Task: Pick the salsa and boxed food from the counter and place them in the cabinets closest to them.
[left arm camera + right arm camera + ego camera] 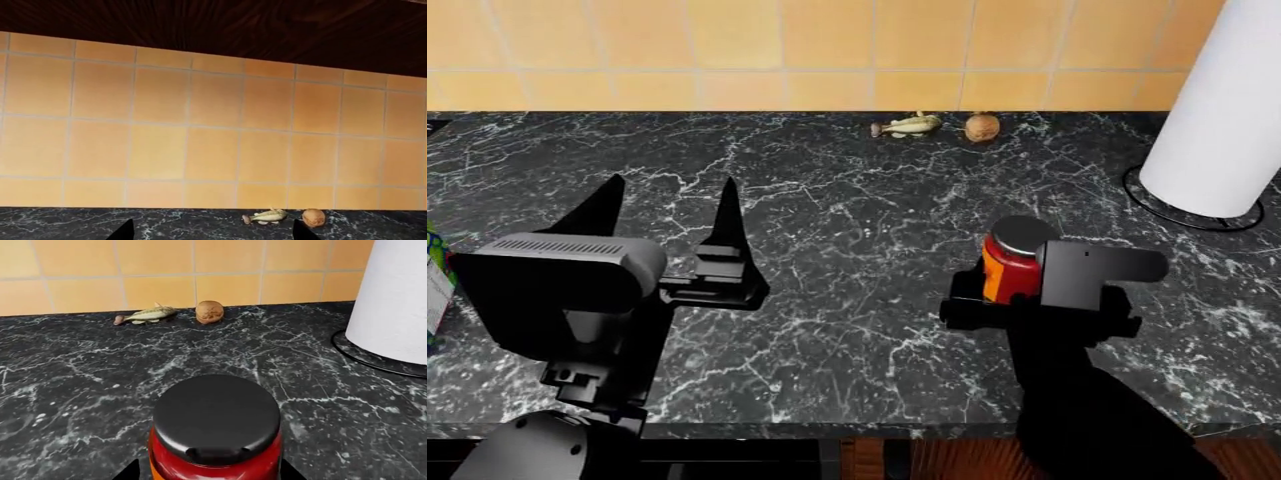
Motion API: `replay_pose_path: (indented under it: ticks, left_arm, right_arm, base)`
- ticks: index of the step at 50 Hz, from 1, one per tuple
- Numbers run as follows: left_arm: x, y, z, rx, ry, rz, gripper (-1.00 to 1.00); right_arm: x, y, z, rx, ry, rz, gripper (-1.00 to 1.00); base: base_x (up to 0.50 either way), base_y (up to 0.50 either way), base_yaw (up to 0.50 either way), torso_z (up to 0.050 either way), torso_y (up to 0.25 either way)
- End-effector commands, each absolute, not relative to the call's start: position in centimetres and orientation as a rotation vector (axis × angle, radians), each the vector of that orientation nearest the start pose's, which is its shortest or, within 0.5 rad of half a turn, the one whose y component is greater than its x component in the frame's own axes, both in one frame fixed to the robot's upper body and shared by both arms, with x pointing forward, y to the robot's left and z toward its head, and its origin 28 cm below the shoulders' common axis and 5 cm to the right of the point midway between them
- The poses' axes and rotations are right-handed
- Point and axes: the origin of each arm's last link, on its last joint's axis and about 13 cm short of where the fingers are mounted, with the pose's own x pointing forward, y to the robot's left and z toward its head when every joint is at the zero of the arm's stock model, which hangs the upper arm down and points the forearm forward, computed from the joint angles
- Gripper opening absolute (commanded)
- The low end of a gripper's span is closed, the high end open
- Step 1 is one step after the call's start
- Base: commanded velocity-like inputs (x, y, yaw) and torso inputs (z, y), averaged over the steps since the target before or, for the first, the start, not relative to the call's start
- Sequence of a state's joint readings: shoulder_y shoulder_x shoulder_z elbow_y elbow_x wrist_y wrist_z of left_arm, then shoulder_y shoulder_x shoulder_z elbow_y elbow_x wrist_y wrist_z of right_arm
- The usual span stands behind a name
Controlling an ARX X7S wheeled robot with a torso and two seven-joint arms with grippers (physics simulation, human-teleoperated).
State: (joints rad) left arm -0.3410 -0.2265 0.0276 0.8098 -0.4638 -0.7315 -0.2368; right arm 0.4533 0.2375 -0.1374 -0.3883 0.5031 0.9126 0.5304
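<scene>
A: Where's the salsa point(1014, 258)?
B: Upright on the black table point(854, 200), held between the fingers of the right tool point(1004, 300), which stands wide around the jar's red body; its dark lid shows clear above.

A: Anything near it?
B: A white paper-towel roll point(1225, 110) on a ring stand, behind the jar and to its right, apart from it. Well behind the jar, by the orange tiled wall point(761, 50), lie a small fish point(909, 125) and a brown nut point(982, 126), side by side.

A: The other arm?
B: The left tool point(665, 205) hangs wide and empty, well left of the jar. The boxed food point(435, 290) barely shows, far left of the jar
</scene>
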Motion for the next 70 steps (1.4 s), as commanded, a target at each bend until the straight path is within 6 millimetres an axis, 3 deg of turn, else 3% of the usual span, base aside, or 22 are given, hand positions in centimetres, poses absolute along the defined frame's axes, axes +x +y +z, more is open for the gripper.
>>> replay_pose_path:
  ticks: [1, 6, 7, 23, 28, 39, 45, 48, 50, 53, 62, 70]
  left_arm:
    - [21.3, 20.8, 19.6, -0.093, -0.362, -0.135, 1.0]
    - [21.2, 20.8, 19.6, -0.093, -0.361, -0.136, 1.0]
    - [21.2, 20.8, 19.6, -0.093, -0.361, -0.136, 1.0]
    - [21.3, 20.7, 19.5, -0.092, -0.359, -0.136, 1.0]
    - [22.1, 20.8, 19.6, -0.1, -0.353, -0.113, 1.0]
    - [34.0, 20.1, 23.2, -0.207, -0.195, -0.032, 1.0]
    - [41.1, 20.0, 22.5, -0.205, -0.083, -0.015, 1.0]
    - [43.6, 20.2, 23.4, -0.16, -0.116, 0.008, 1.0]
    - [43.8, 20.6, 21.8, -0.17, -0.04, 0.046, 1.0]
    - [43.7, 20.8, 20.9, -0.161, -0.039, 0.07, 1.0]
    - [43.5, 21.5, 20.4, -0.309, 0.097, 0.084, 1.0]
    - [43.4, 21.5, 20.4, -0.311, 0.102, 0.055, 1.0]
  right_arm:
    - [27.2, -9.7, 13.7, 0.002, 0.177, -0.148, 1.0]
    - [27.3, -9.7, 13.5, 0.001, 0.186, -0.153, 1.0]
    - [27.2, -9.8, 13.5, 0.002, 0.185, -0.154, -1.0]
    - [26.4, -9.8, 13.9, 0.005, 0.152, -0.161, -1.0]
    - [25.6, -9.9, 15.3, 0.004, 0.101, -0.156, -1.0]
    - [22.7, -10.0, 23.5, -0.008, -0.117, -0.118, -1.0]
    - [21.8, -9.8, 26.6, 0.014, -0.187, -0.077, -1.0]
    - [21.4, -9.7, 27.8, 0.027, -0.211, -0.052, -1.0]
    - [20.9, -9.8, 28.9, 0.032, -0.242, -0.047, -1.0]
    - [20.3, -9.6, 30.4, 0.021, -0.28, -0.039, -1.0]
    - [19.2, -9.2, 33.0, 0.016, -0.328, -0.014, -1.0]
    - [19.5, -9.1, 34.1, 0.018, -0.315, 0.029, -1.0]
  base:
    - [0.0, 0.0, 0.0, 0.0, 0.0]
    - [0.0, 0.0, 0.0, 0.0, 0.0]
    - [0.0, 0.0, 0.0, 0.0, 0.0]
    - [0.0, 0.0, 0.0, 0.0, 0.0]
    - [0.0, 0.0, 0.0, 0.0, 0.0]
    - [0.0, 0.0, 0.0, 0.0, 0.0]
    - [0.0, 0.0, 0.0, 0.0, 0.0]
    - [0.0, 0.0, 0.0, 0.0, 0.0]
    - [0.0, 0.0, 0.0, 0.0, 0.0]
    - [0.0, 0.0, 0.0, 0.0, 0.003]
    - [0.0, 0.0, 0.0, 0.0, 0.0]
    - [0.16, 0.0, 0.0, 0.0, 0.0]
